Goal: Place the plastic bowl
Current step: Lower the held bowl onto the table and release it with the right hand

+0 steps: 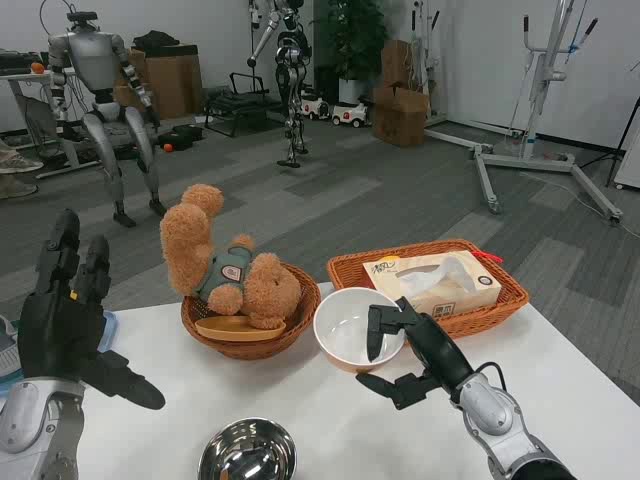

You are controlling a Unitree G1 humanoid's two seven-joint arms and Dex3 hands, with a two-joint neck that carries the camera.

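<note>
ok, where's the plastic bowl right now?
Head view, centre-right: the white plastic bowl is held by the right hand, between the round basket and rectangular basket.

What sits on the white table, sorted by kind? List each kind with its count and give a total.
Bowls: 2, the white plastic bowl held by the right hand and the metal bowl.
Wicker baskets: 2, the round basket and the rectangular basket.
Teddy bears: 1, the teddy bear.
Tissue packs: 1, the tissue pack.
Total: 6.

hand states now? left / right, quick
Left hand: open, fingers apart, holding nothing.
Right hand: gripping the white plastic bowl by its rim.
</note>
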